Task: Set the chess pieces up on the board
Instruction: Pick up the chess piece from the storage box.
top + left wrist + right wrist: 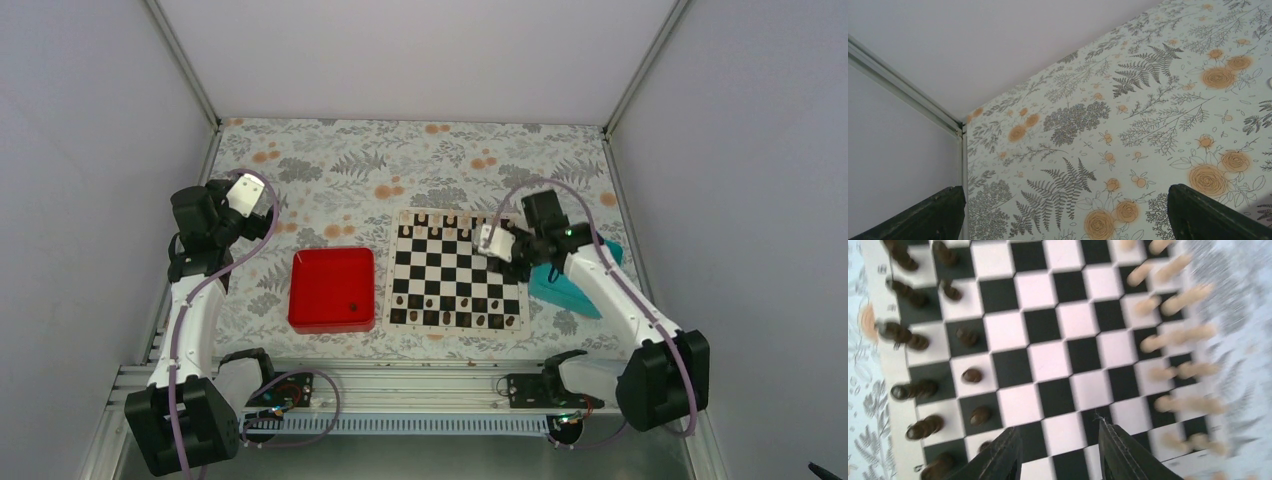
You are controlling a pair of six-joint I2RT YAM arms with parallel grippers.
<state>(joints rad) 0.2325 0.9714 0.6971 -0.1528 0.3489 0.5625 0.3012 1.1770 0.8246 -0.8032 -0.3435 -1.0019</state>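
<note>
right gripper (1058, 429) hangs over the board (1048, 360), jaws apart and empty. dark pieces (971, 375) stand at frame left. left gripper (1064, 190) has its jaws spread wide.

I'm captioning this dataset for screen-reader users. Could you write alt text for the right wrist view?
A black and cream chessboard fills the frame from close above, with dark chess pieces along its left side and blurred pale pieces along its right. The right end effector shows at the bottom edge, fingers apart and holding nothing.

Left end effector (1064, 192) spread wide, right end effector (1058, 427) seemingly parted
</note>
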